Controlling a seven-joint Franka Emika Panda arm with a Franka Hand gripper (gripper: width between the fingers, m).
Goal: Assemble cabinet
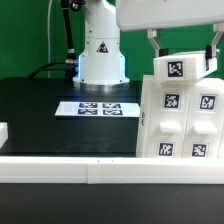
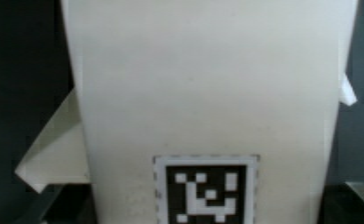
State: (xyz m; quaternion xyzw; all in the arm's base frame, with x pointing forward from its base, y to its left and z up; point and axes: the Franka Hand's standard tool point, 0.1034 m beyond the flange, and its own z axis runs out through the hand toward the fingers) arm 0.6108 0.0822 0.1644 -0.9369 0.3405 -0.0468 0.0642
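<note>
Gripping cabinet (image 1: 180,108) top, jaws clenched; wrist view shows only white face, tag.

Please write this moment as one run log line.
gripper: shut on small white tagged block | block above large white plastic cabinet | contact: cannot tell

Black tabletop (image 1: 40,110): marker board (image 1: 97,107) flat mid-surface, cabinet (image 1: 180,115) standing at exterior view's right, white rail (image 1: 60,166) along near edge
</note>
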